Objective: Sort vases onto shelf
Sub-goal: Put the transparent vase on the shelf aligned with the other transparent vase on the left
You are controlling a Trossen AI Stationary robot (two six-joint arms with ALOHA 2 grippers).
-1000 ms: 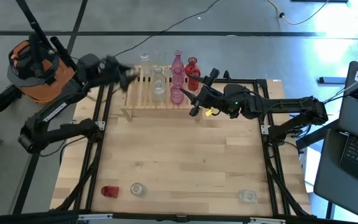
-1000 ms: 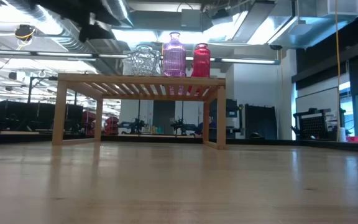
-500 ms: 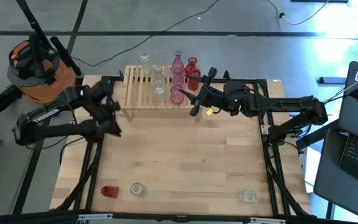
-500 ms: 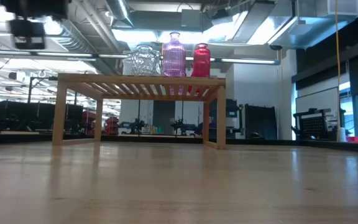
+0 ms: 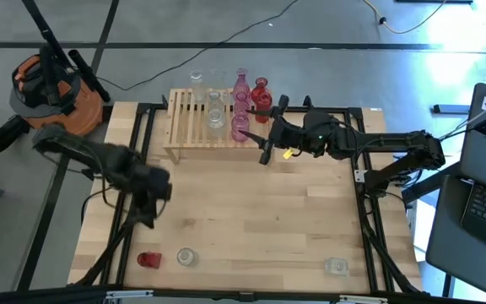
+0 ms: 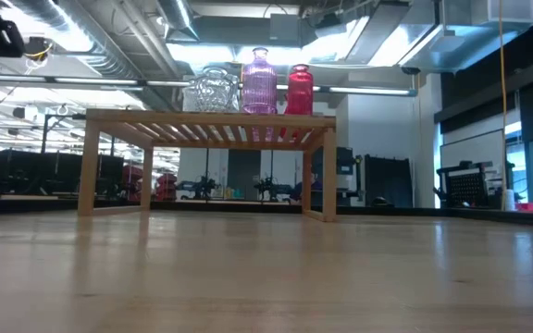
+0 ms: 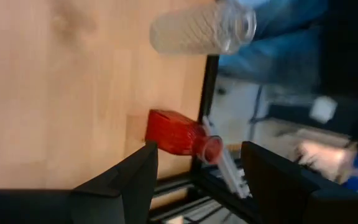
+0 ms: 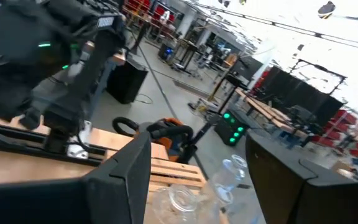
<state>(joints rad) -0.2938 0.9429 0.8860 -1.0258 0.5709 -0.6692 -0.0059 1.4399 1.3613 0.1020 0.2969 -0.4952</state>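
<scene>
The shelf (image 5: pixel 207 127) stands at the table's far edge with several vases on its slats: clear ones (image 5: pixel 216 114), pink ones (image 5: pixel 240 93) and two red ones (image 5: pixel 261 93). A squat red vase (image 5: pixel 148 259) and a clear vase (image 5: pixel 186 256) stand near the front left edge, and another clear vase (image 5: pixel 337 267) at the front right. My left gripper (image 5: pixel 148 211) hangs open above the table, short of the red vase (image 7: pixel 179 135) and the clear one (image 7: pixel 204 28). My right gripper (image 5: pixel 268 143) is open at the shelf's right end.
Black frame rails (image 5: pixel 133 169) run along the table's left and right sides. An orange vacuum (image 5: pixel 45 93) stands on the floor off the far left corner. The wooden tabletop (image 5: pixel 251 211) between the shelf and the front vases is bare.
My left arm has swung from the shelf's left end toward the table's near edge and sunk, its gripper tipping from level to slanting down at the red vase. The vases and the shelf have stayed put.
</scene>
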